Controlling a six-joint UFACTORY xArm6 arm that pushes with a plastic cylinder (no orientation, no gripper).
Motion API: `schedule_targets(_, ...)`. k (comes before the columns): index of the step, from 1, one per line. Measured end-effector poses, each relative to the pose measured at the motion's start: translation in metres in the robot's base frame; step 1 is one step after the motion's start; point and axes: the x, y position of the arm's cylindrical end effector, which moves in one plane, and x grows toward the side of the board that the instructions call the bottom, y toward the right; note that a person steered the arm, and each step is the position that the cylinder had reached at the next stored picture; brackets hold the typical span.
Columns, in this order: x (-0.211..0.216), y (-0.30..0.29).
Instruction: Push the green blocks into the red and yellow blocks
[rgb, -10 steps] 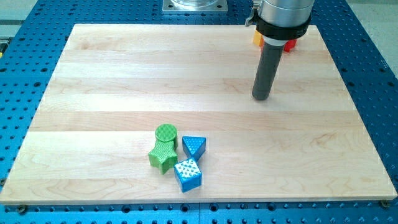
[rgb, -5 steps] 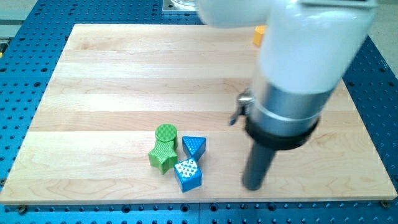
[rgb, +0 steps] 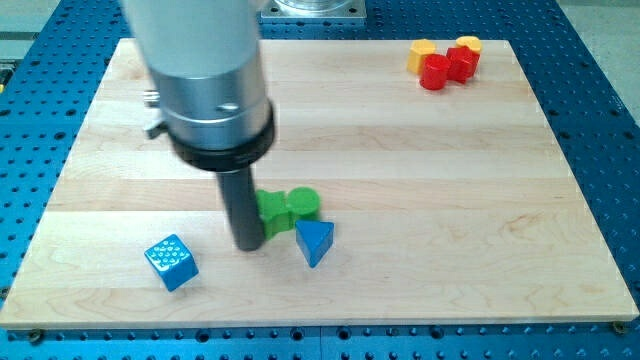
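While my tip touches the green blocks from the view's left, it grasps nothing, being a bare rod

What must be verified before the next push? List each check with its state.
1. My tip sits at the view's left of the green blocks, on the side away from the target: ok.
2. Tip touching the green blocks: cannot tell, the rod hides the seam.
3. Both green blocks are together: ok.
4. Red and yellow blocks are grouped at the view's top right: ok.
5. Board between greens and target has no blocks on it: ok.
6. Blue triangle sits right below the greens and may get dragged along: not ok.
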Motion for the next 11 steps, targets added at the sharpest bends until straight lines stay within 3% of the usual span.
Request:
schedule_targets(1, -0.029, 0.022)
schedule_targets(3, -0.050, 0.140)
schedule_targets(5, -0.121, 0.166)
schedule_targets(7, -0.038, 0.178)
schedule_targets(8, -0.102, 0.224)
schedule_targets(9, -0.198, 0.227)
schedule_targets(10, -0.135, 0.231)
schedule_targets(11, -0.078, 0.196)
